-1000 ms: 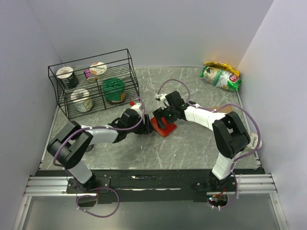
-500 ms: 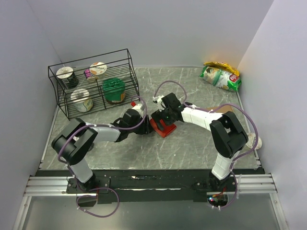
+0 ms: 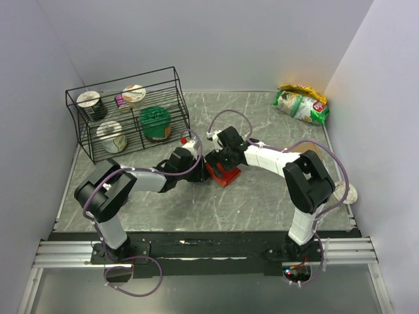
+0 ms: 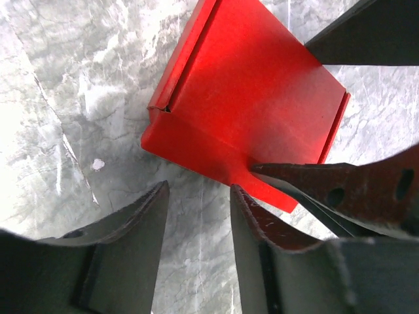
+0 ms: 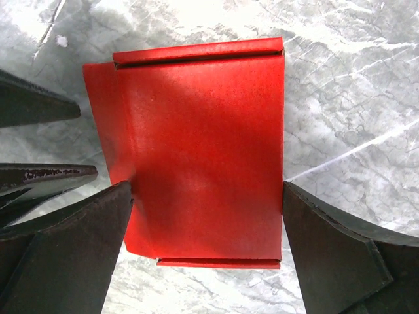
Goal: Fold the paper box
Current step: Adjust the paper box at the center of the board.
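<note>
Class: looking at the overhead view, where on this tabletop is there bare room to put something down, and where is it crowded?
Bare marble lies in front of the paper box, between both arms and the near rail, and at the back between the wire basket and the snack bag. The middle is crowded: the left gripper and right gripper converge on the box.

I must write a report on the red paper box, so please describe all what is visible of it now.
The paper box is bright red thin card, matte, folded almost flat into a rectangle with creased, doubled edges along two sides and one narrow flap at an end. It lies on the grey marbled table, near the middle. The right pincer is open, straddling it, its fingers at opposite edges. The left pincer is open beside the flap, seemingly not touching.
</note>
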You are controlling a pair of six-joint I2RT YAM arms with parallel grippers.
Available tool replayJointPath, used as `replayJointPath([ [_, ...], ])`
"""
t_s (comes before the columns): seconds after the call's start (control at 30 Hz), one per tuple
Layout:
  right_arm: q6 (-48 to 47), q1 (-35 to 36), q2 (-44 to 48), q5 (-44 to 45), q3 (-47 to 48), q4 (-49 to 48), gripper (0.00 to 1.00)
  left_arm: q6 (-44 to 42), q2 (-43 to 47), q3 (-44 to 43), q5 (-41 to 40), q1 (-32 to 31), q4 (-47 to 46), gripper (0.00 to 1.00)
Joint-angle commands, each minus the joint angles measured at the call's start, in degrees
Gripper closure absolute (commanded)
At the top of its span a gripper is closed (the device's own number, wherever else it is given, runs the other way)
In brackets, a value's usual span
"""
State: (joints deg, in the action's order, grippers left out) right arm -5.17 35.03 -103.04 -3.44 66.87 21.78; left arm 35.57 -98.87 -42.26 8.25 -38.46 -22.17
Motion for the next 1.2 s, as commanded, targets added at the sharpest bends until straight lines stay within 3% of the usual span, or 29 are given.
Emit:
replayJointPath([
  [0.0, 0.51, 0.57, -1.81, 2.30, 2.30, 1.68, 0.00, -1.20, -1.06, -1.95, 1.85, 0.05, -3.84, 0.54],
  [0.87, 2.09, 4.61, -4.44, -1.57, 1.95, 3.36, 0.00, -0.42, -7.65, -3.09, 4.75, 0.05, -12.44, 0.71],
  [1.17, 4.46, 5.49, -6.29, -0.86, 1.86, 3.18, 0.00, 1.52, -8.71, -1.86, 6.34, -0.13, -17.20, 0.72],
])
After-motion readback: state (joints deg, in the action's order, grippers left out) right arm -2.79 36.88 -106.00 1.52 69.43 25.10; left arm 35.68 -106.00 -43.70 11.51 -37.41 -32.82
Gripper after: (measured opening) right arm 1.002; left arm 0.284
